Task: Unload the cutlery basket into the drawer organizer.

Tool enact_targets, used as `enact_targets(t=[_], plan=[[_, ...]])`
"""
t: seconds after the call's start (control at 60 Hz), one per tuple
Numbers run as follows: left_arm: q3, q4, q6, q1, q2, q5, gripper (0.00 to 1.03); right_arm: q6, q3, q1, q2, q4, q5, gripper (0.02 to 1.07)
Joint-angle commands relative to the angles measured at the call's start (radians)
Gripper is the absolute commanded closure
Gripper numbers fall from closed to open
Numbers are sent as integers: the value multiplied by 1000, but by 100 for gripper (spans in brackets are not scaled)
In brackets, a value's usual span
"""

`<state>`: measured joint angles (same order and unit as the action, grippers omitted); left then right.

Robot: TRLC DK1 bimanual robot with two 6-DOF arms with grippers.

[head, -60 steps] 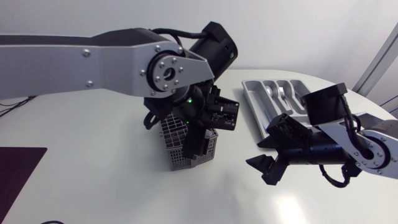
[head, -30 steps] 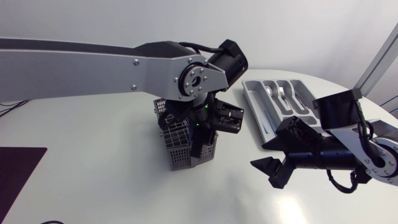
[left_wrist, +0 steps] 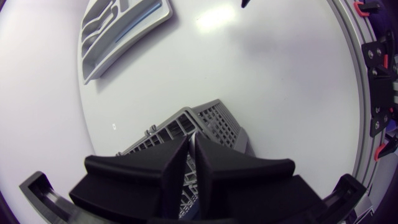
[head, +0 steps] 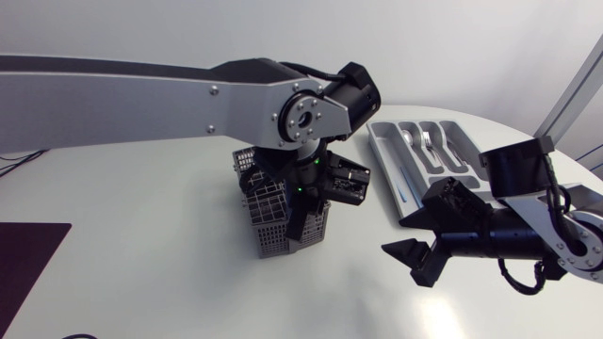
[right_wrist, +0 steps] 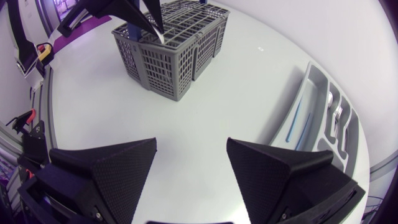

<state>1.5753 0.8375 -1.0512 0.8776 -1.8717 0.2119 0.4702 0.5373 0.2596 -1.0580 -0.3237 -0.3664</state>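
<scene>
the left arm (head: 141, 94) comes in as one long silver link, bends at its black wrist and points the left gripper (head: 303, 209) straight down into the cutlery basket (head: 268, 231). this is the relation the next move depends on: the gripper sits directly over the basket's grid, not beside it. anything standing in those cells would have its long axis upright, so i judge the way out is a straight lift before any travel sideways.

in the left wrist view its two wedge fingers (left_wrist: 149, 177) are drawn together to a thin slit above the grid. the right wrist view shows a pale sliver at their tips. it may be a handle, but i cannot tell whether they pinch a piece.

the drawer organizer (head: 384, 151) lies well apart from the basket, toward the robot's right. its long compartments run away from the near edge, and a spoon (head: 405, 137) and a fork (head: 426, 141) already lie lengthwise in them. a lifted piece would likely have to be turned flat to match.

the right gripper (head: 412, 256) is low over the bare table, near the organizer's near end. its fingers are spread wide and hold nothing, and it faces the basket. the left arm is much nearer the basket, the right nearer the organizer.
</scene>
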Motion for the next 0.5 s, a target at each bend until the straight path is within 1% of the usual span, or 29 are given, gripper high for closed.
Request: enact_targets(t=[0.0,0.167,0.333,0.483], plan=[[40,28,-3,12,-37,14,92,24,-36,-11,15,3,-6,25],[75,51,3,23,-44,21,93,25,-45,-16,30,2,-9,25],[106,103,8,37,-20,23,93,27,-48,-16,43,-2,-12,25],[109,132,10,49,17,46,93,27,-43,-14,59,-3,-14,25]])
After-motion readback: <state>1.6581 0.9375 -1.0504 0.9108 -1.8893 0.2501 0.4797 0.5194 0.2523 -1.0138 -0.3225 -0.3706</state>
